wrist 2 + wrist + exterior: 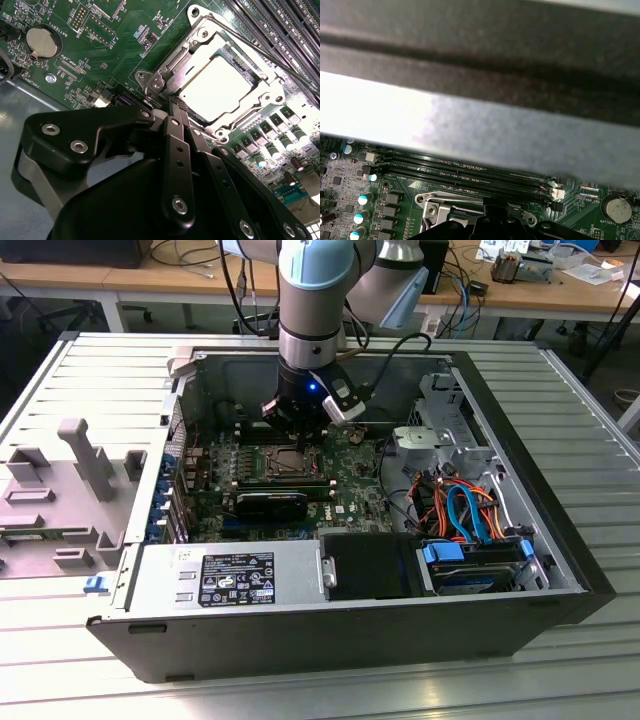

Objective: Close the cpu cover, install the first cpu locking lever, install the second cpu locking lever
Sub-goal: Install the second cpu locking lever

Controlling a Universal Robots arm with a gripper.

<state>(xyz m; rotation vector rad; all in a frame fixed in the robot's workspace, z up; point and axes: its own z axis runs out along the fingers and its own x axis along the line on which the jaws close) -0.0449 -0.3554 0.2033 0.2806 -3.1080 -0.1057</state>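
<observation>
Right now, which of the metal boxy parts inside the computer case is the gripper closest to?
The cpu cover, the small silvery frame lying flat on the green board. The gripper hangs right over it, while the grey labelled power-supply box sits at the case's near edge.

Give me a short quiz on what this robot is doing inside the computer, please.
1. True or false: the cpu cover lies flat around the shiny chip.
2. The gripper is nearest to: A the coin battery, B the cpu cover, C the blue cables.
3. Fill in: the board under the cover is ___ in colour.

Key: 1 true; 2 B; 3 green.
</observation>
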